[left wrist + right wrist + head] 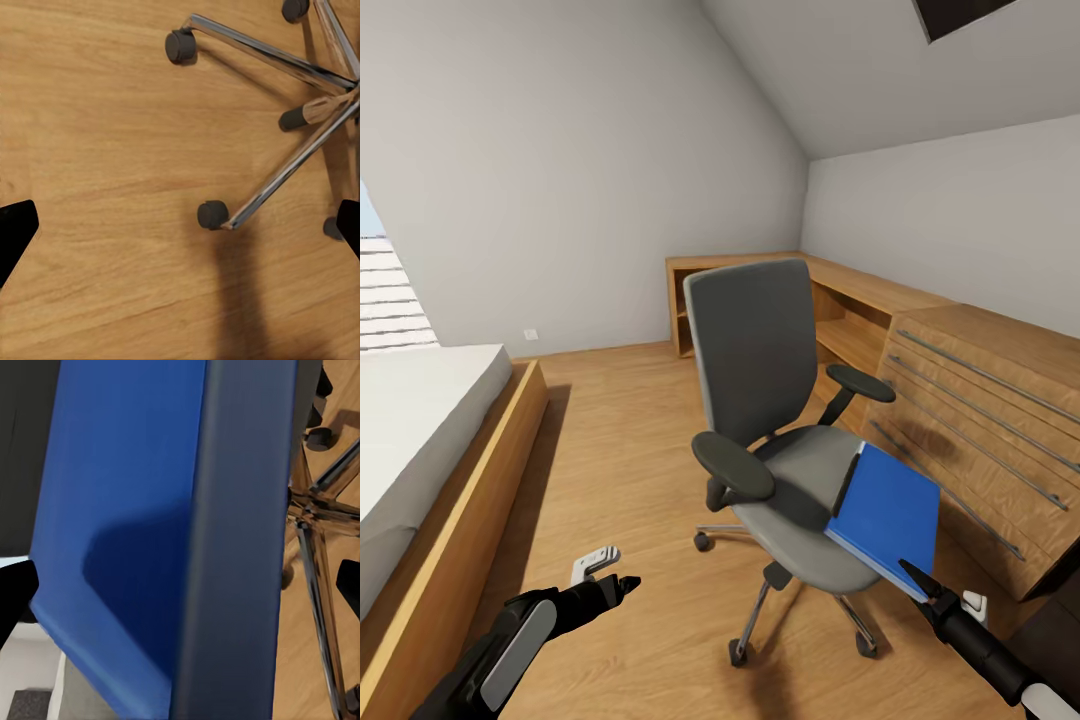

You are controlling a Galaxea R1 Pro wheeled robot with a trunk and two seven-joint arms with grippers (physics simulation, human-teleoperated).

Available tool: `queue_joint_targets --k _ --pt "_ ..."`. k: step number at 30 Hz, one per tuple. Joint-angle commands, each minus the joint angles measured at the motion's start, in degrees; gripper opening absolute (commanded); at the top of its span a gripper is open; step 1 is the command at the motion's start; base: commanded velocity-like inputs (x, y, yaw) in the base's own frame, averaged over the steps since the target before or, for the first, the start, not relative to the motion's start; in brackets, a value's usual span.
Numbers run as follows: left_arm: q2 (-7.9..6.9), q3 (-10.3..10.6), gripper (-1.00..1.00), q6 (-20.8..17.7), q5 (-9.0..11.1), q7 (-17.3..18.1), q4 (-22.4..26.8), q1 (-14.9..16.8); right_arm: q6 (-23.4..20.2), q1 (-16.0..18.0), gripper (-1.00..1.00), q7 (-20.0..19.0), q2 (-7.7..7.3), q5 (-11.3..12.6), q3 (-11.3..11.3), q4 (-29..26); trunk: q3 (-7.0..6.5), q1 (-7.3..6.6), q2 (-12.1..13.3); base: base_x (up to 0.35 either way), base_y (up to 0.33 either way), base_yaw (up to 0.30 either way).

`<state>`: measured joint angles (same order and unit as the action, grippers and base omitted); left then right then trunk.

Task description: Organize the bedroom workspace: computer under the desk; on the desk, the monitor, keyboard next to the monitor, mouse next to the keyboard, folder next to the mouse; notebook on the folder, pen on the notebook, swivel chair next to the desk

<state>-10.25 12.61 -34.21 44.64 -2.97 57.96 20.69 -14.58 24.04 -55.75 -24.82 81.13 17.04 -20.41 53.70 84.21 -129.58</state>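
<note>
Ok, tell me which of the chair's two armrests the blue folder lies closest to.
The armrest on the wooden chest's side; the folder lies just below it, while the other armrest sits across the seat.

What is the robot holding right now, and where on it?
Nothing yet: the open right gripper is at the folder's near corner; the left gripper is empty.

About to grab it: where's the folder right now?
In the head view the folder lies on the swivel chair seat's right edge, overhanging toward the wooden chest, just ahead of the right gripper.
</note>
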Motion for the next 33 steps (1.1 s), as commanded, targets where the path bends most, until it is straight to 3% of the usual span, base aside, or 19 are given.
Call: queue_joint_targets --k 1,33 --pt "-0.05 0.1 1.00 -0.1 0.4 -0.3 0.1 0.0 -0.5 0.0 1.00 -0.1 -0.05 0.6 0.3 0.0 0.05 0.00 0.0 0.077 0.032 0.000" --pt "-0.11 0.1 1.00 -0.2 0.4 -0.4 0.1 0.0 -0.5 0.0 1.00 -0.1 -0.05 0.6 0.2 0.1 0.05 0.00 0.0 -0.014 0.003 0.000"
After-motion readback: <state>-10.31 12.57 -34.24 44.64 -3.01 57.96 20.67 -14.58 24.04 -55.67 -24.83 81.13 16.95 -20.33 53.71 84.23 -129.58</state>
